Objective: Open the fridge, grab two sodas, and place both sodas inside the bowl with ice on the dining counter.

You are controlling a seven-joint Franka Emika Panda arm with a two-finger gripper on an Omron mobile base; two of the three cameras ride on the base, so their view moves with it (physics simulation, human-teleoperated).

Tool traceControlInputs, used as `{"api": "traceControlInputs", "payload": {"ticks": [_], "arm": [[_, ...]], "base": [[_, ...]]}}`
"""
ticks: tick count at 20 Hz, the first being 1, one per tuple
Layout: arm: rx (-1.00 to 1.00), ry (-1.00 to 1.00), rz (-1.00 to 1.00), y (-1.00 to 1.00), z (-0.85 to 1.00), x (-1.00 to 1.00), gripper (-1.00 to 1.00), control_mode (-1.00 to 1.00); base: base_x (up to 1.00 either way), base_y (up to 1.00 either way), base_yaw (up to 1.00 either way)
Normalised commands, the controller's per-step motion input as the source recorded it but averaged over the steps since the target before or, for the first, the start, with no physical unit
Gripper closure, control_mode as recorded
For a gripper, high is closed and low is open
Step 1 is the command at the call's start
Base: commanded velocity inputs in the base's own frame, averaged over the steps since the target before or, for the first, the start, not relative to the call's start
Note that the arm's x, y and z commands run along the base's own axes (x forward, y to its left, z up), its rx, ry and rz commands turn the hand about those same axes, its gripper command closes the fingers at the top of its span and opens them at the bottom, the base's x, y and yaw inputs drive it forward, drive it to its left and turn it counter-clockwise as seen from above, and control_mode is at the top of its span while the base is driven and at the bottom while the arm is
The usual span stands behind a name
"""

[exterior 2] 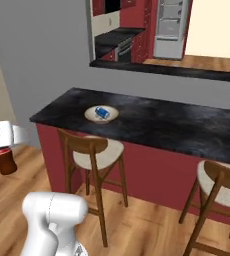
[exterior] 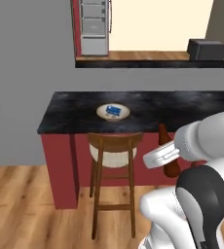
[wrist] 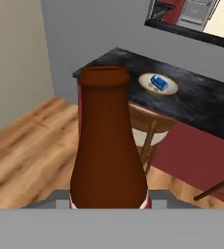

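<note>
The tool [exterior 2: 6,150] is clamped on a soda [wrist: 108,146], a dark brown bottle with a narrow neck. In the hand view the bottle stands up right in the middle, and a bit of its red label peeks out at the bottom. In the left base view the soda [exterior: 168,154] sits just in front of the black surface [exterior: 182,109], off its near edge, not on it.

The bowl with ice [exterior: 113,112] rests on that surface, at about 10 o'clock from the bottle and well apart from it. A wooden stool [exterior: 114,180] stands under the bowl. The fridge [exterior: 94,26] is far back at 12 o'clock, with its door open.
</note>
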Motion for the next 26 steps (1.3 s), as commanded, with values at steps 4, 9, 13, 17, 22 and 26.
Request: {"api": "traceControlInputs", "payload": {"ticks": [4,9,13,17,22,26], "arm": [[0.00,0.00,0.00,0.00,0.00,0.00,1.00,1.00],[0.00,0.00,0.00,0.00,0.00,0.00,1.00,1.00],[0.00,0.00,0.00,0.00,0.00,0.00,1.00,1.00],[0.00,0.00,0.00,0.00,0.00,0.00,1.00,1.00],[0.00,0.10,-0.11,0.09,-0.08,0.60,1.00,-1.00],[0.00,0.25,-0.10,0.09,-0.21,1.00,1.00,-1.00]], "base": [[0.75,0.54,-0.38],[0.75,0.46,-0.38],[0.82,0.37,-0.34],[0.91,0.22,-0.30],[0.40,0.03,-0.10],[0.00,0.00,0.00]]}}
